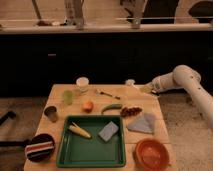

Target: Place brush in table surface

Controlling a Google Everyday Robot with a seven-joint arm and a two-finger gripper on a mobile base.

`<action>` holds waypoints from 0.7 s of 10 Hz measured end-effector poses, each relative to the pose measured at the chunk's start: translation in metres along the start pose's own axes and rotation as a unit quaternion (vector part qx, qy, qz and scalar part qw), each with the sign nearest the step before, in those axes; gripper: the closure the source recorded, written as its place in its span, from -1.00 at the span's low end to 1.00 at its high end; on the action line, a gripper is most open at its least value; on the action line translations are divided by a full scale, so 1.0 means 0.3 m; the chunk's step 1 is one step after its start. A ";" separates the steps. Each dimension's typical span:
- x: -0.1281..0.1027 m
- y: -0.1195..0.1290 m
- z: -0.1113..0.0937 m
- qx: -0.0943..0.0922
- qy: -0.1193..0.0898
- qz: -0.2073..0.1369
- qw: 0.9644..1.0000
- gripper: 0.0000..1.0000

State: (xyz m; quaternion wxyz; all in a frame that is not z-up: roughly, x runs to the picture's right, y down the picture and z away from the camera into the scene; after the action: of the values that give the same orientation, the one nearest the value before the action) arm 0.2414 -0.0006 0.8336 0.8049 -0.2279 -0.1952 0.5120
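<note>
The brush (130,82) is at the back of the table surface (150,102), near its right corner. Its round pale head shows there, but its thin dark handle is too hard to make out. Just to the right of the head is the gripper (144,89), at the end of a white arm that reaches in from the right side. The gripper's fingers are squeezed tight together. I cannot tell if they pinch the brush handle or if the brush lies on the wood. A little to the left lies a thin utensil (107,93), and left of that a white cup (82,82) stands near the back edge. Beside it is a green cup (68,96). In front of these are a small orange fruit (88,106), a green chilli (111,107) and a dark red bunch (131,111), all in a row. A blue-grey cloth (142,123) lies near the right edge. The green tray (90,152) sits at the front, with a yellow corn cob (80,131) and a blue sponge (108,131) in it. An orange bowl (151,153) is to the tray's right. A dark striped bowl (40,148) is to its left, and a small dark cup (50,112) stands behind that bowl.
</note>
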 end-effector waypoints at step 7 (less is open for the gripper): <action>-0.054 0.070 -0.102 -0.028 -0.041 -0.023 0.998 1.00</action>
State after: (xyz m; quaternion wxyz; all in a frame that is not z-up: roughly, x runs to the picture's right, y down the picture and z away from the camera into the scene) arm 0.2362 -0.0126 0.7952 0.8009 -0.2246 -0.2480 0.4966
